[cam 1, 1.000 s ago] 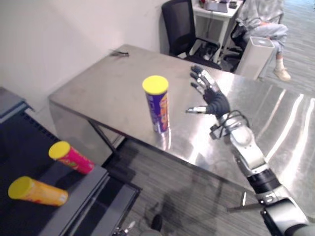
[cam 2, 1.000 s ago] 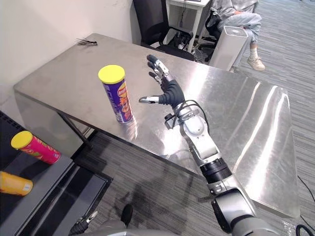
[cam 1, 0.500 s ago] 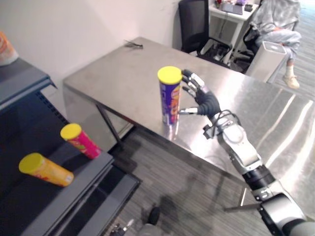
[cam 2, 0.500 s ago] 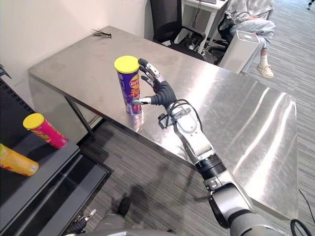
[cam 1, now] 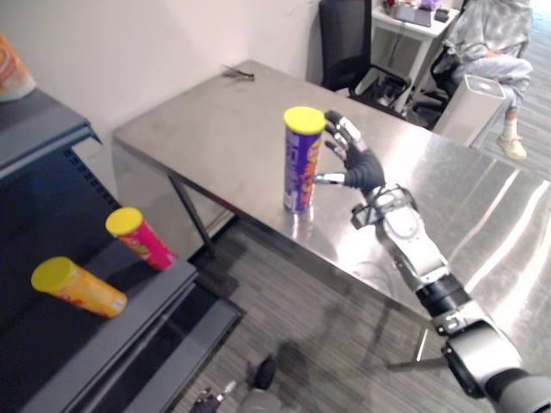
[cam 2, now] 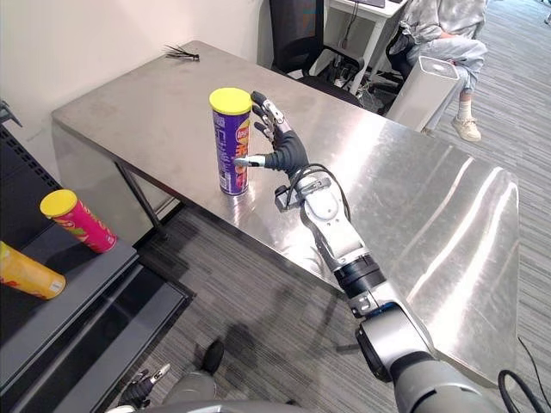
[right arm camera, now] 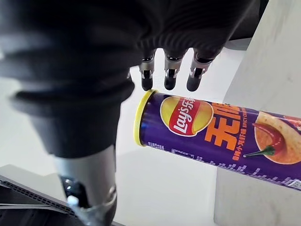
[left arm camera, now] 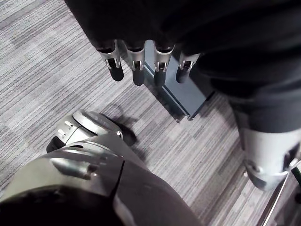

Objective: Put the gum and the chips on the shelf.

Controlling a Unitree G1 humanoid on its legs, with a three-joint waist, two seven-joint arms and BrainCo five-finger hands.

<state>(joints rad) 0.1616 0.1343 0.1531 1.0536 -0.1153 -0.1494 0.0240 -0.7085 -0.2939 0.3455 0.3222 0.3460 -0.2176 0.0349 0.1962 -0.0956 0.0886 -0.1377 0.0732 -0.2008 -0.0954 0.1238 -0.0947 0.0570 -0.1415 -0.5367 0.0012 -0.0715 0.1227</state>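
We see a purple chips can (cam 1: 299,163) with a yellow lid standing upright on a steel table (cam 1: 198,138), close to the table's near edge. Our right hand (cam 1: 355,162) reaches in from the right and sits just beside the can, palm turned toward it. Its fingers (right arm camera: 169,77) are slightly curled and close together, with their tips level with the can's lid. The thumb (cam 1: 327,179) points at the can's side lower down. The hand is not closed round the can, and we cannot tell whether any fingertip touches it.

To our left, lower than the table, a dark shelf (cam 1: 129,327) carries two more cans standing upright, both with yellow lids. A pink can (cam 1: 138,239) stands nearer the table, and an orange can (cam 1: 77,288) stands just beside it, further left.

Our left hand (left arm camera: 137,59) hangs low over grey carpet floor (left arm camera: 47,70), its fingers straight and relaxed, holding nothing.

Beyond the table's far side are a black office chair (cam 1: 344,39) and a seated person in grey clothes (cam 1: 495,34).
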